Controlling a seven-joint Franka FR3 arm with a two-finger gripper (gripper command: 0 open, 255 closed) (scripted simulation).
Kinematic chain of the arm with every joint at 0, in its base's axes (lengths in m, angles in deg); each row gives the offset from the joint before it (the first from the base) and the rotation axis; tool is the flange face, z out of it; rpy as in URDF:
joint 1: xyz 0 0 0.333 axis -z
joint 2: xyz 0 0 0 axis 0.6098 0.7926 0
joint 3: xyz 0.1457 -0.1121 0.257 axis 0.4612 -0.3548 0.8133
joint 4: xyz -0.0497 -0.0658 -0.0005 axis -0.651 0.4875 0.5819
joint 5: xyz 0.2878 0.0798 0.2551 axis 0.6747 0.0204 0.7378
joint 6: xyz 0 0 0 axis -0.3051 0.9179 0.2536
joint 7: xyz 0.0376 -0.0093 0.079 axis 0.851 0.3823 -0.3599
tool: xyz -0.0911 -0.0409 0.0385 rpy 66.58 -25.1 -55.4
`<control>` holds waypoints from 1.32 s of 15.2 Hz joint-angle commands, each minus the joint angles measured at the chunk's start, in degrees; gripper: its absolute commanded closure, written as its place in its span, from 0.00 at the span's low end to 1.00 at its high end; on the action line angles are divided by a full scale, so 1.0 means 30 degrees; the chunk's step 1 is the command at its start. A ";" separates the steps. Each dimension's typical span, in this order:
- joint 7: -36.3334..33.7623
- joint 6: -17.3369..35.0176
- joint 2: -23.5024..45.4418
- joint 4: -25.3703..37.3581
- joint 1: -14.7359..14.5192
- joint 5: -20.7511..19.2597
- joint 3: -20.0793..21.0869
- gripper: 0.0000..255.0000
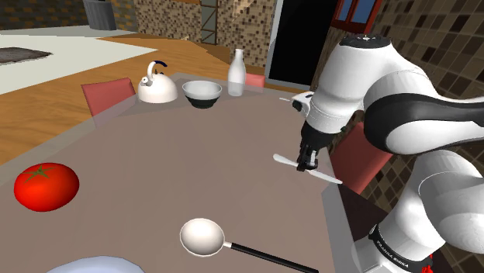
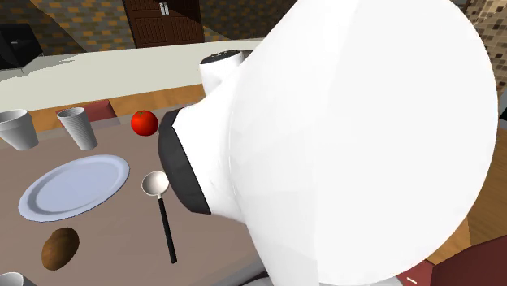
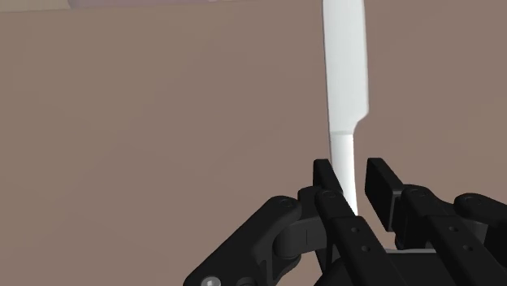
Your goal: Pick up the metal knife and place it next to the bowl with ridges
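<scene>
The gripper (image 3: 349, 177) is closed to a narrow slot around one knife (image 3: 345, 73); its two black fingers (image 3: 327, 193) clasp the thin handle end, and the broad white blade runs straight out from them over bare brown table (image 3: 122, 122). In the shoulder view the gripper (image 1: 308, 163) points down from the white arm (image 1: 403, 101) with the knife (image 1: 288, 161) lying crosswise under it, tilted, near the table's edge on the stand's side; one tip reaches out past that edge, in front of a red chair (image 1: 361, 159).

Along the table's (image 1: 194, 163) far edge stand three things in a row: one white kettle (image 1: 157, 87) with a dark handle, one bowl (image 1: 202, 93), pale inside and dark outside, and one white bottle (image 1: 237, 74); the bowl sits between the other two and well apart from the knife; its ridges cannot be made out. A second red chair (image 1: 108, 95) stands behind the kettle's corner.

One red tomato (image 1: 46, 186) lies near the edge at the shoulder view's left; one ladle (image 1: 203, 235), with a white cup and black handle, lies by the near edge; one pale plate (image 1: 97, 265) sits at the near corner.

In the second exterior view there are two grey cups (image 2: 81, 126) upright side by side at the edge, and one brown oval lump (image 2: 61, 246) near the plate (image 2: 73, 188).
</scene>
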State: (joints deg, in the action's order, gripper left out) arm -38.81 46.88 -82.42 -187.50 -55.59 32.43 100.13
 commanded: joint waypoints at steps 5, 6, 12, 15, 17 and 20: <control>0.0257 -0.1743 -0.0417 0.1330 -0.0035 0.0046 -0.0114 1.00; 0.0308 -0.2022 -0.0476 0.1555 -0.0032 0.0043 -0.0141 1.00; 0.0598 -0.3631 -0.0696 0.2969 0.0008 0.0015 -0.0286 1.00; 0.0734 -0.4398 -0.0730 0.3715 0.0038 -0.0005 -0.0348 1.00; 0.1055 -0.4206 -0.0116 0.4193 0.0314 -0.0281 -0.0638 1.00; 0.1862 -0.3162 0.1790 0.5207 0.1035 -0.1007 -0.1415 1.00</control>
State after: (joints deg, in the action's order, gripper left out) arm -33.76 36.42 -78.89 -172.86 -53.03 29.95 96.38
